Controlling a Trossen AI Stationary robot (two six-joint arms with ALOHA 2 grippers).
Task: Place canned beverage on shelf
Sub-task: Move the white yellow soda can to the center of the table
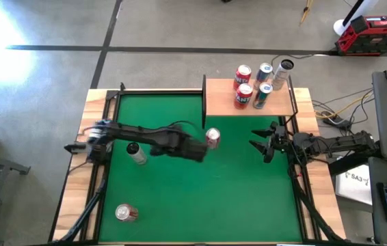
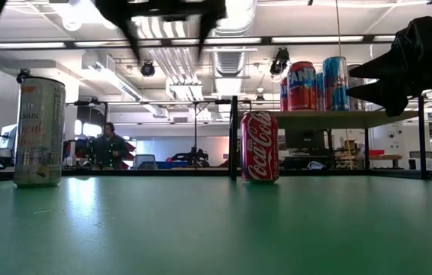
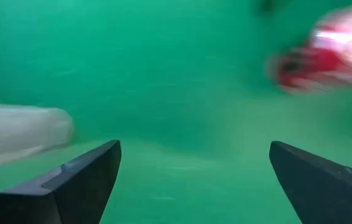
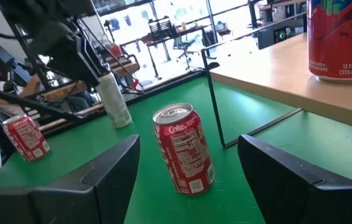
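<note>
Standing on the desk (image 1: 180,205) beside the shelf (image 1: 221,102), the cola can (image 1: 212,138) waits ungrasped; five cans already sit up there. Both the left gripper (image 1: 199,152) and the right gripper (image 1: 262,145) have released fingers.

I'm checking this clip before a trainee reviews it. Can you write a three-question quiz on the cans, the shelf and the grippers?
1. How many cans stand on the shelf?
2. True or false: the Coca-Cola can on the green table stands upright.
3. Which holds a can? A) left gripper B) right gripper C) neither

Key:
1. Five, clustered at the shelf's far right.
2. True; the low view shows it upright.
3. C; both are open and empty, with the Coca-Cola can between them. The silver can and another red can lie apart from them.
</note>
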